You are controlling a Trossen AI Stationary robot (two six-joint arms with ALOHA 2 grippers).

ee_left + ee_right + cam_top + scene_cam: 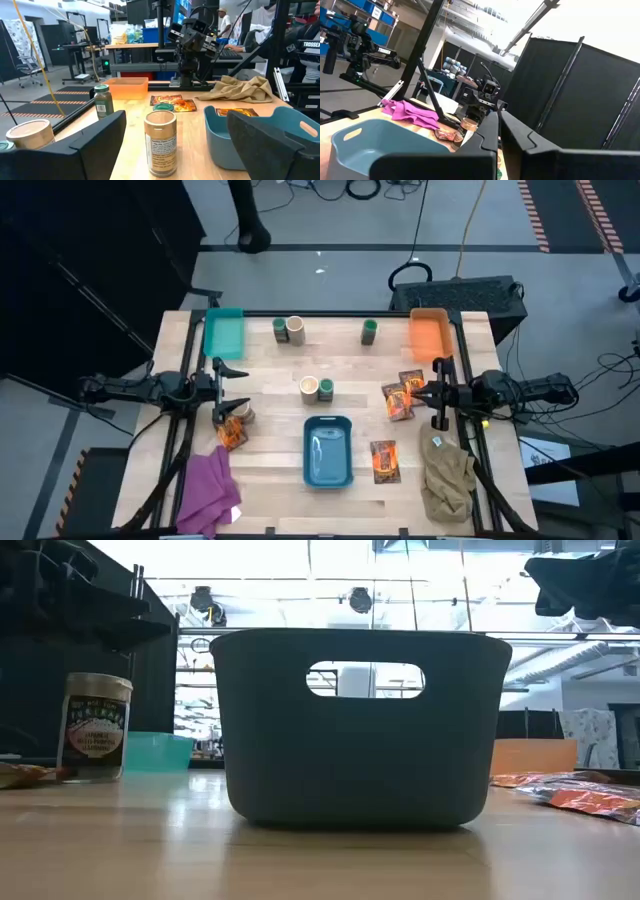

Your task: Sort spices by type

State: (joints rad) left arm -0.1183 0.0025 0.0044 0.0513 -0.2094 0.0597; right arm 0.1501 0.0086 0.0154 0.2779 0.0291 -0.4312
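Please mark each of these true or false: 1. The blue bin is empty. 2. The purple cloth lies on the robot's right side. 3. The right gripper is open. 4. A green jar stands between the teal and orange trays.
1. The blue bin is empty: true.
2. False: the purple cloth lies on the left side; the khaki cloth is on the right.
3. False: the right gripper is shut; the left gripper is open.
4. A green jar stands between the teal tray and the orange tray: true.
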